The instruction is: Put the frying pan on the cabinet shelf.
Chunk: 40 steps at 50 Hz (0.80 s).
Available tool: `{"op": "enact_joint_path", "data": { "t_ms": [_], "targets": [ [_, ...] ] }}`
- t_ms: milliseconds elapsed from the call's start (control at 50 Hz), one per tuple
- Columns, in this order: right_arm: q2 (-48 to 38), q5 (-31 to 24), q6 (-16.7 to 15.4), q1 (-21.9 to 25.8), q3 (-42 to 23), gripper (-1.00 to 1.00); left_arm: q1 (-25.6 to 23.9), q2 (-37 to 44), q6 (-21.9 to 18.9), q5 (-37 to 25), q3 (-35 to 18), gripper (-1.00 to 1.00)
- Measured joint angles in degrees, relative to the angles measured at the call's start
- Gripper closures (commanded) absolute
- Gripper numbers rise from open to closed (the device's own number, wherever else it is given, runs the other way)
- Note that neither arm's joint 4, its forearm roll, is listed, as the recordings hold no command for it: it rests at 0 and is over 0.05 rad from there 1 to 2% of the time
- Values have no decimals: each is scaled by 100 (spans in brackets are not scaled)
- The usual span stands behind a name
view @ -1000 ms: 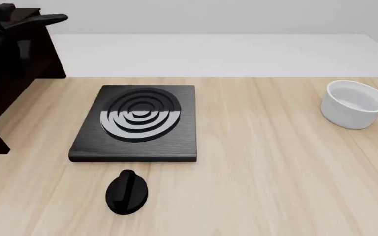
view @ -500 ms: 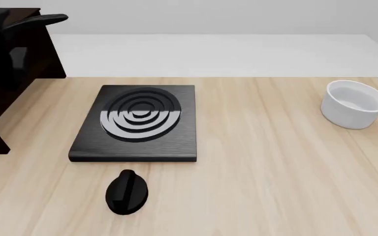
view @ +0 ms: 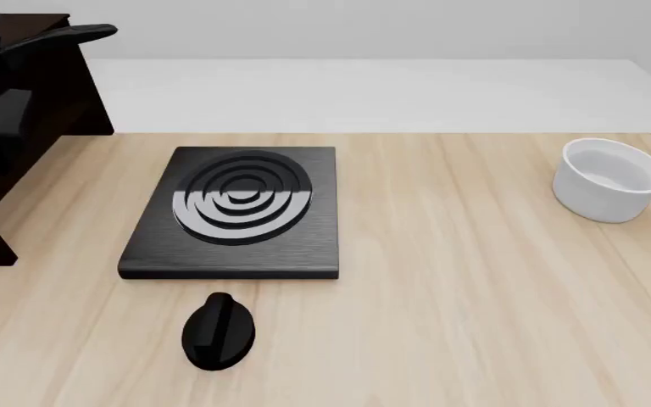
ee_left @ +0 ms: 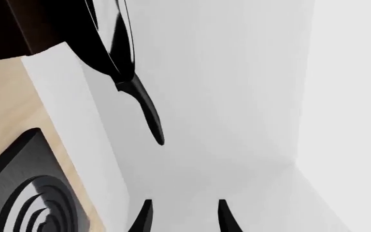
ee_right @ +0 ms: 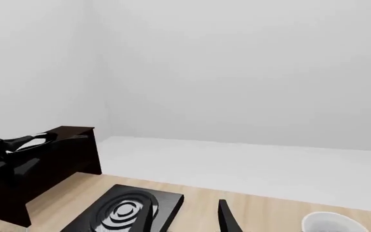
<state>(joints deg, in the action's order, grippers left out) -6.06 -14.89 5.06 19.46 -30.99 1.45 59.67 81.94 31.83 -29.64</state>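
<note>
The frying pan [ee_left: 111, 43] rests on the top board of the dark cabinet [view: 31, 102] at the table's far left. Its long handle [view: 75, 34] sticks out past the cabinet's edge. In the left wrist view the pan is seen edge-on with the handle [ee_left: 148, 111] pointing towards my left gripper [ee_left: 184, 220], which is open, empty and apart from the handle. The pan also shows in the right wrist view [ee_right: 24, 141] on top of the cabinet [ee_right: 56, 162]. My right gripper [ee_right: 189, 217] is open and empty, high above the table. In the front view the left arm blends into the cabinet.
A black square stove plate [view: 235, 212] with concentric rings lies left of the table's middle. A black knob [view: 218, 332] lies in front of it. A white bowl [view: 610, 180] stands at the right edge. Light wood table [view: 473, 297].
My left arm has drawn back to the left, away from the cabinet top. The pan stays where it is with its handle sticking out.
</note>
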Motion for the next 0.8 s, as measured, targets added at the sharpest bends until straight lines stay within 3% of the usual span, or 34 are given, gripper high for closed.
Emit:
{"op": "enact_joint_path", "data": {
  "t_ms": [380, 560, 600, 800],
  "targets": [
    [85, -16, -105, -6, 104, -100, -371, -1534, -411, -906, 778, -100],
    [115, -8, -149, 20, 168, -100, -487, -2422, -806, -1602, 1112, -100],
    [132, -17, -158, 20, 180, -100, -524, -2633, -929, -1808, 1152, -100],
    [183, -55, -216, 29, 221, -100, -918, -3658, -2320, -3359, 656, -100]
  ]
}}
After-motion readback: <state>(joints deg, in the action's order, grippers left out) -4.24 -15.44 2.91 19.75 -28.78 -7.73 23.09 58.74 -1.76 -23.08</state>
